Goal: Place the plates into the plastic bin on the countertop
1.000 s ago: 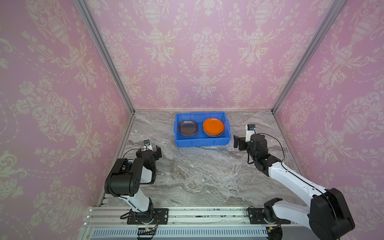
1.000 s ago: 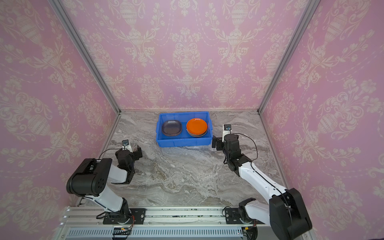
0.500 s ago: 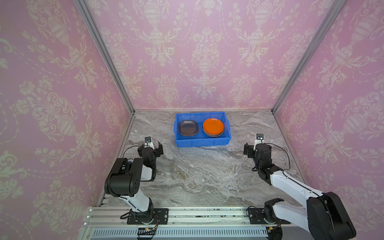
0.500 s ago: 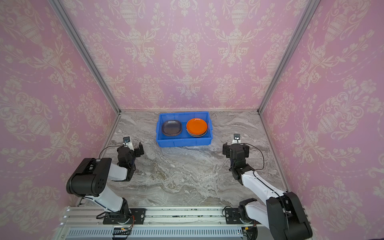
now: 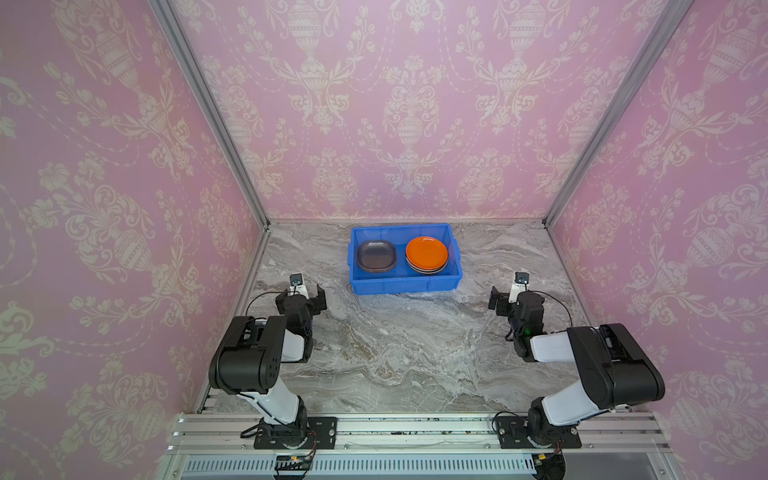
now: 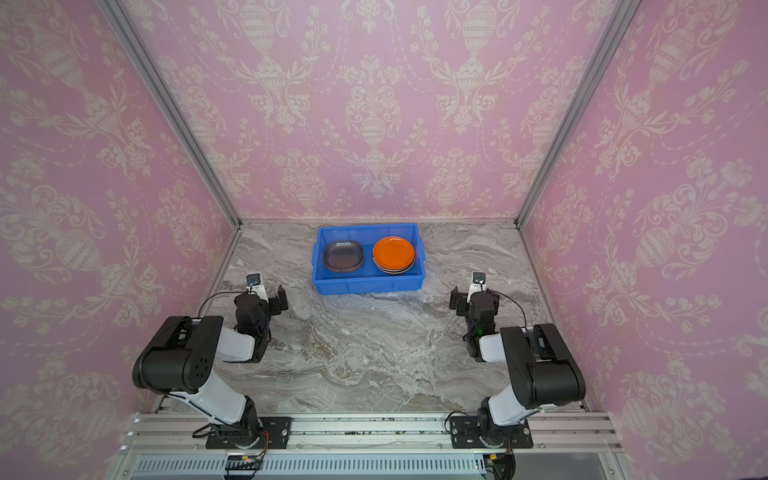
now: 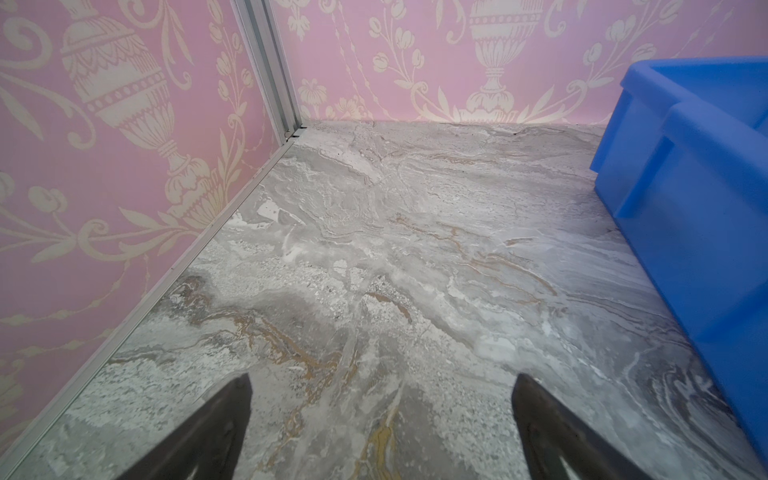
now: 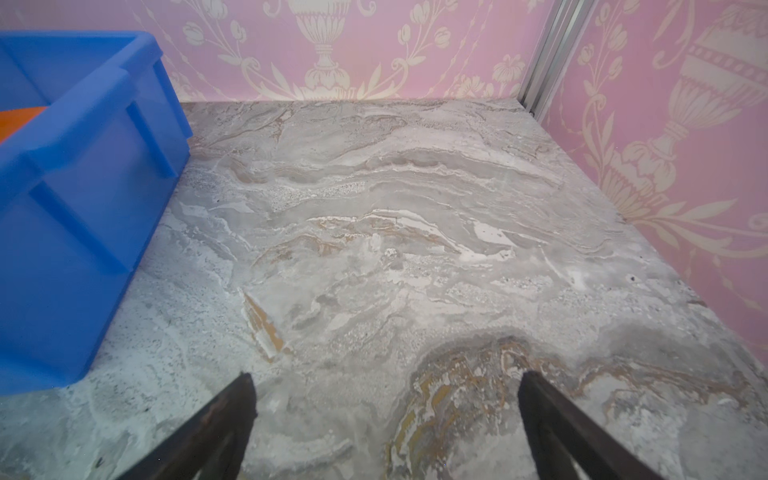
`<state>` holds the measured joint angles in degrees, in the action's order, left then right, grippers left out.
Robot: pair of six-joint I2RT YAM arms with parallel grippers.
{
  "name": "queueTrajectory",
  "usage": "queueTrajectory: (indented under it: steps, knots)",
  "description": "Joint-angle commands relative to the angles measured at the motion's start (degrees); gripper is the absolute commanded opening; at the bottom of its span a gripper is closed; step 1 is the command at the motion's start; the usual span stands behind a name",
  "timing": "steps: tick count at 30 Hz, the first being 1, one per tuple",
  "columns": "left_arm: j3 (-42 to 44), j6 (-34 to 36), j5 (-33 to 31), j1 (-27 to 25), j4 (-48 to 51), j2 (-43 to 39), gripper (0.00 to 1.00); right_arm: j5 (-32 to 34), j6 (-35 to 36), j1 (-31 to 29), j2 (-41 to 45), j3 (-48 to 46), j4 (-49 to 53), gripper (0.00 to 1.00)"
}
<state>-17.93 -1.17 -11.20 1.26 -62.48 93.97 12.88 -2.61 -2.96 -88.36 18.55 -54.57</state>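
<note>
Left tool point(image 7: 380, 380) and right tool point(image 8: 386, 376) gape wide, holding nothing, over the veined grey marble tabletop point(image 5: 395, 345); farther back, the ribbed blue plastic bin point(image 5: 405, 286) holds a smoky rounded-square glass plate point(image 5: 376, 255) beside stacked round plates point(image 5: 427, 253), orange on top; pink patterned walls point(image 5: 415, 124) behind.

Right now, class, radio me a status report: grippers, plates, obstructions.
Left gripper open, empty. Right gripper open, empty. Orange stack and grey plate in bin. Nothing in the way.

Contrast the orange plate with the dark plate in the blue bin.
The orange plate is round and opaque; the dark plate is rounded-square and translucent. The orange plate tops a visible stack; the dark plate's stack, if any, is unclear. Both lie flat in the blue bin.
</note>
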Motion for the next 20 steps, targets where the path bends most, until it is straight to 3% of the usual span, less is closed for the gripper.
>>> queueTrajectory:
  steps: [1,20]
  knots:
    - [-0.81,-0.83,0.33,-0.34,1.0,-0.02,0.99,-1.15,-1.06,0.09,-0.16,0.86,-2.31,1.0]
    - [-0.81,-0.77,0.33,-0.38,1.0,-0.01,0.99,-4.13,-0.4,0.35,-0.16,1.46,-1.25,1.0]
